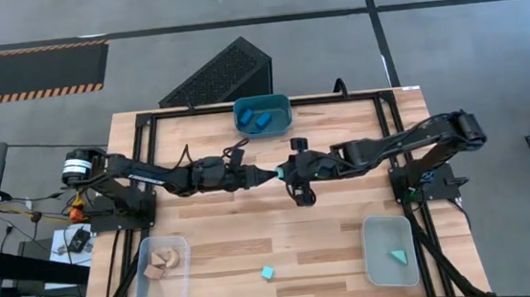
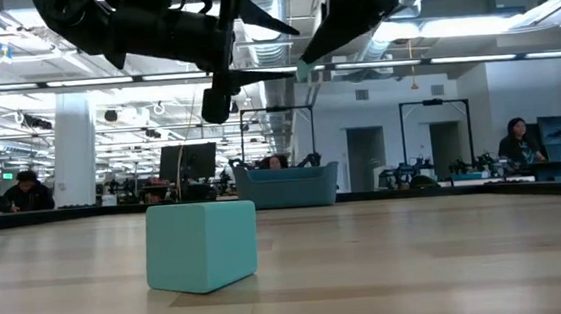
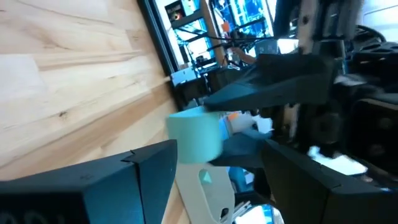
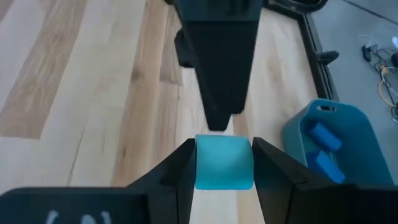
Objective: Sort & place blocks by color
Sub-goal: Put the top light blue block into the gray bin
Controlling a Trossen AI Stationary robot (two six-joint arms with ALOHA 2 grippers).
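A light teal cube (image 1: 278, 173) hangs high over the middle of the table, where my two grippers meet. My left gripper (image 1: 270, 174) reaches in from the table's left and my right gripper (image 1: 287, 173) from its right, and only the right one is shut on this block (image 4: 224, 163). A second teal cube (image 1: 268, 273) rests flat on the table near the front edge and looms large in the low view (image 2: 202, 245). Two blue blocks (image 1: 261, 122) lie in the blue bin (image 1: 283, 104) at the far edge. My left gripper comes in level from the table's left. One finger (image 4: 217, 87) lies with its free end just short of the block's top edge (image 4: 222, 139). The block hides the other finger. The block (image 3: 194, 134) sits at the fingers' free ends, clear of the table. My right gripper pinches the block's two opposite side faces (image 4: 200, 164) between its two fingers (image 4: 177, 171). They slant down from the table's right, turned crosswise to the left gripper's pair. The block sits level between them, lifted clear.
A clear bin (image 1: 149, 291) at the front left holds tan wooden blocks (image 1: 162, 262). Another clear bin (image 1: 382, 271) at the front right holds a teal wedge (image 1: 399, 256). A black perforated wedge-shaped box (image 1: 220, 75) stands beyond the far edge. Bare tabletop lies below the grippers.
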